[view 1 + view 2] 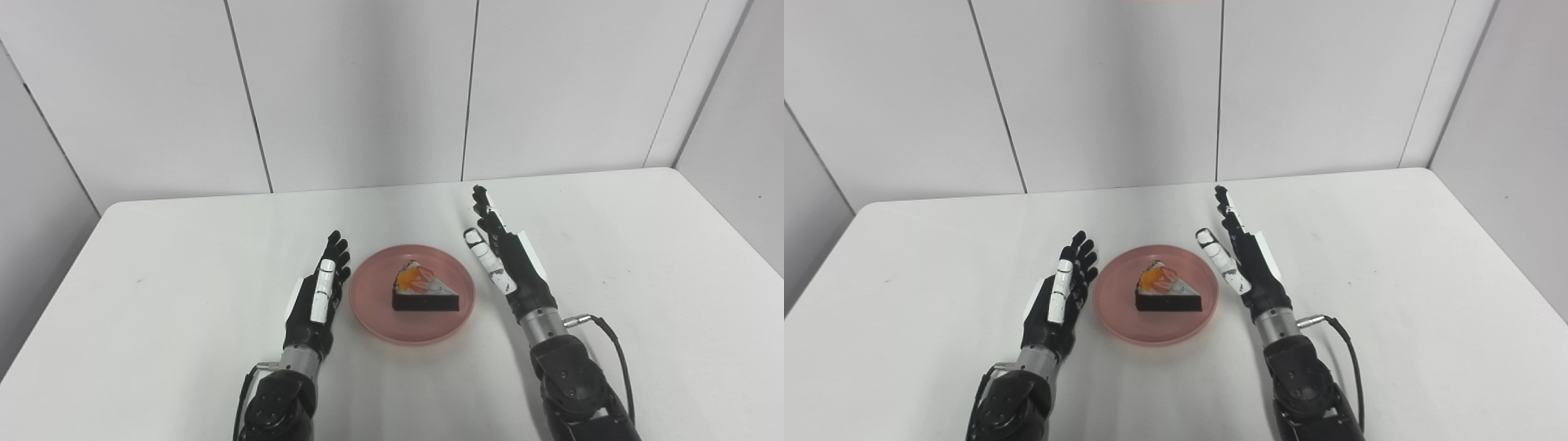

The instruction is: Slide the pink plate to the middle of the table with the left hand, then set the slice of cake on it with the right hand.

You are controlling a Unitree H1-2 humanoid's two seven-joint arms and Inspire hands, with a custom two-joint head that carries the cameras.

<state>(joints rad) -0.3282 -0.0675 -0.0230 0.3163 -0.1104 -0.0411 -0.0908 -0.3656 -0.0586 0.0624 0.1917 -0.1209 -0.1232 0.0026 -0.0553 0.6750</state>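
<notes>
Pink plate (412,295) sitting mid-table with the slice of cake (424,291) already on it, so this looks basically done.

Both hands are empty with fingers stretched out flat: the left hand (318,293) is just beside the plate's left rim, maybe brushing it, hard to tell, and the right hand (505,258) hangs just off the plate's right rim, apart from it. The cake lies flat near the plate's centre, fruit side up, not leaning on the rim. If I'm judging what's left, it's only backing off cleanly: pull each hand straight away from the plate, left one especially, so a finger doesn't nudge the rim and drag the plate off its spot on the white table (643,257).
</notes>
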